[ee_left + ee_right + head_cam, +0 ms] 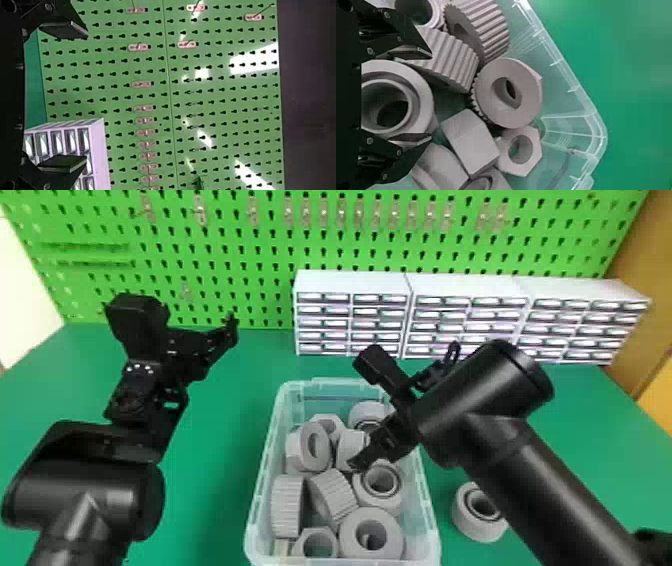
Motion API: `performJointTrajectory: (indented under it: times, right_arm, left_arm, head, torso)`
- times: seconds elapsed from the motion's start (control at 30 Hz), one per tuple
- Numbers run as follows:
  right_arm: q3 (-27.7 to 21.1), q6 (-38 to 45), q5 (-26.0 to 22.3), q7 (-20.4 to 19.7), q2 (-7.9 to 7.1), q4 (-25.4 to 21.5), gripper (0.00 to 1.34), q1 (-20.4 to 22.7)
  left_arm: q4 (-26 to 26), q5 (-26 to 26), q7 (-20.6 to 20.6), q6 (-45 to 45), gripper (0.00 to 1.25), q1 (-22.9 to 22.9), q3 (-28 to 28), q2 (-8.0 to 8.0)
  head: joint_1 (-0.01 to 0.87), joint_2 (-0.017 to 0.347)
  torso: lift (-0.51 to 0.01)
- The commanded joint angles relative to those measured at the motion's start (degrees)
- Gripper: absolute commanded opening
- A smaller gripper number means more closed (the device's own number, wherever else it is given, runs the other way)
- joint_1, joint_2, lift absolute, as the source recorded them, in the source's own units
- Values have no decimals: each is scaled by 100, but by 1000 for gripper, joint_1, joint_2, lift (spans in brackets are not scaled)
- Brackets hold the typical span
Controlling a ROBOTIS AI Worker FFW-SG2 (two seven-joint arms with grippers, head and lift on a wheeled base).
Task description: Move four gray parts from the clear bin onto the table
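Note:
My right gripper point(385, 445) is over the clear bin point(430, 520), above the gray parts. In the right wrist view this gripper point(431, 96) stands open, with a gray ring part point(421, 91) lying between and below its fingers. Around it are a ribbed part point(451, 59), a gray block point(472, 144), a round part with a hole point(488, 85) and a hex nut point(504, 164). One gray ring point(462, 520) rests on the table right of the bin. My left gripper point(200, 352) is held up left of the bin; the left wrist view shows this gripper point(85, 97) open, holding nothing.
White drawer cabinets point(352, 282) stand along the back of the green table point(230, 410), before a green pegboard point(240, 265). The right forearm point(540, 480) passes over the table beside the loose ring. Bin walls point(573, 89) rise around the parts.

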Motion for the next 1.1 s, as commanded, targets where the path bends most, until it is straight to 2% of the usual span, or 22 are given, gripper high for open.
performJointTrajectory:
  times: [0.0, 0.17, 0.37, 0.5, 0.6, 0.83, 1.07]
  right_arm:
    - [-120, -438, 4, -9, 149, 307, 812, -53]
    - [-120, -816, -84, -79, 245, 659, 813, -158]
    - [-120, -1528, -1350, -861, 289, 1178, 815, -246]
    - [3, -1801, -1666, -1072, 342, 1424, 816, -307]
    - [100, -2091, -2097, -1195, 351, 1705, 818, -369]
    - [249, -2434, -2448, -1415, 368, 1925, 818, -404]
    - [399, -3022, -2888, -1512, 368, 2399, 819, -448]
  left_arm:
    - [8, -8, 0, 0, 1081, 0, -3, -6]
    - [25, -8, 0, 0, 1080, 0, -20, -6]
    - [25, 1, 0, 0, 1080, 0, -29, -6]
    - [34, 1, 0, 0, 1080, 0, -47, -6]
    - [43, -8, 0, 0, 1080, 0, -47, -6]
    - [43, 1, 0, 0, 1080, 0, -55, -6]
    - [52, 1, 0, 0, 1080, -9, -64, -6]
  head:
    - [678, 34]
    - [678, 34]
    - [678, 34]
    - [678, 34]
    - [678, 34]
    - [678, 34]
    - [678, 34]
  torso:
    - [-50]
    - [-50]
    - [-50]
    - [-50]
    - [-50]
    - [-50]
    - [-50]
